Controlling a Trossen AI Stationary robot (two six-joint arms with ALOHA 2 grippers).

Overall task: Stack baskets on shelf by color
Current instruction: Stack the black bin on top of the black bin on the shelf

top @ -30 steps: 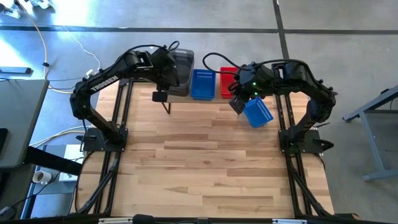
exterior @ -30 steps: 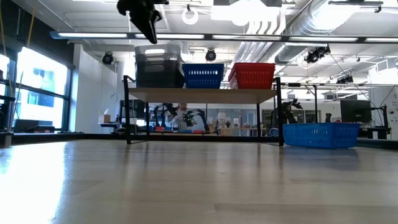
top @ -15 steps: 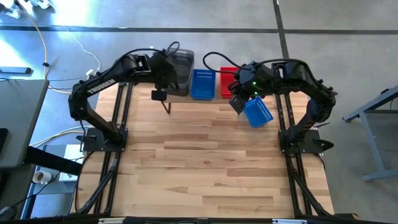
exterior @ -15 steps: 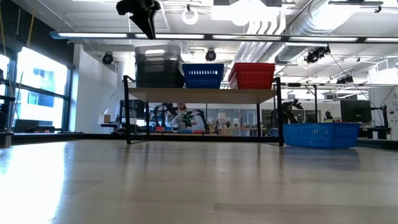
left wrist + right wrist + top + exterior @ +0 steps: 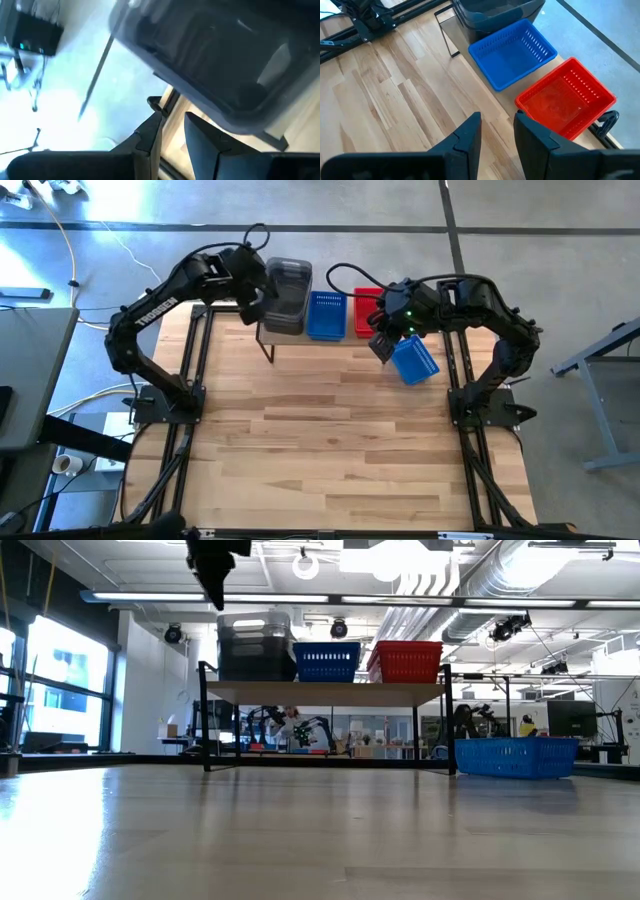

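- You have the shelf (image 5: 300, 338) at the far edge of the surface (image 5: 330, 440); three stacks stand on it in a row: grey baskets (image 5: 286, 295) on the left, blue baskets (image 5: 326, 315) in the middle, red baskets (image 5: 366, 307) on the right
- In the low view the grey stack (image 5: 255, 645) rises higher than the blue (image 5: 326, 661) and the red (image 5: 406, 661); all three rest on the plank (image 5: 325, 692)
- One loose blue basket (image 5: 414, 360) sits on the surface just off the right end of the shelf, turned at an angle; in the low view it (image 5: 515, 756) lies flat beside the shelf's right leg
- Your left gripper (image 5: 256, 298) hangs above the left end of the shelf, beside the grey stack; its wrist view shows the jaws with a narrow gap and nothing between them; the grey basket (image 5: 215, 65) lies beyond the fingertips (image 5: 152, 127), apart from them
- Your right gripper (image 5: 381, 345) hovers between the red stack and the loose blue basket; its wrist view shows a narrow gap, jaws empty; the blue stack (image 5: 512, 51) and red stack (image 5: 565, 100) lie ahead of the fingertips (image 5: 470, 132), not touching; the loose basket is out of that view
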